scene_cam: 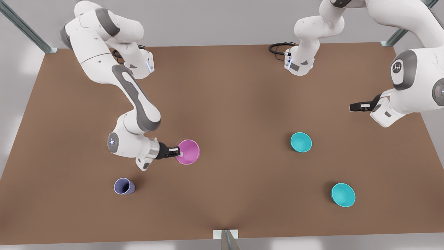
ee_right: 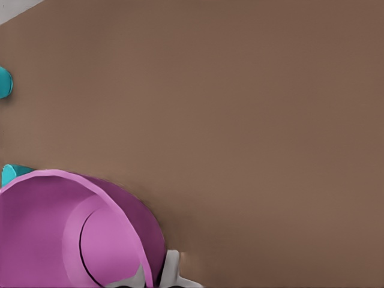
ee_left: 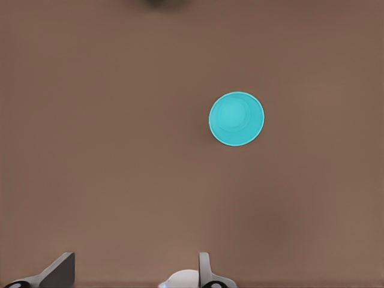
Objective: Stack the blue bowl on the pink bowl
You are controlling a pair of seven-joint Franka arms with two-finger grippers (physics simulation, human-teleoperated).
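pink bowl gripped over the smooth brown table.

going from the front view's left: a rounded lavender cup; the right gripper clamped on the rim of the glossy pink bowl; the blue bowl, round and plain; a second teal bowl; the left gripper, waiting aloft, fingers spread apart.

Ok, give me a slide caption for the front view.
Right gripper shut on the magenta plastic bowl's rim; left gripper waits open above the brown table.
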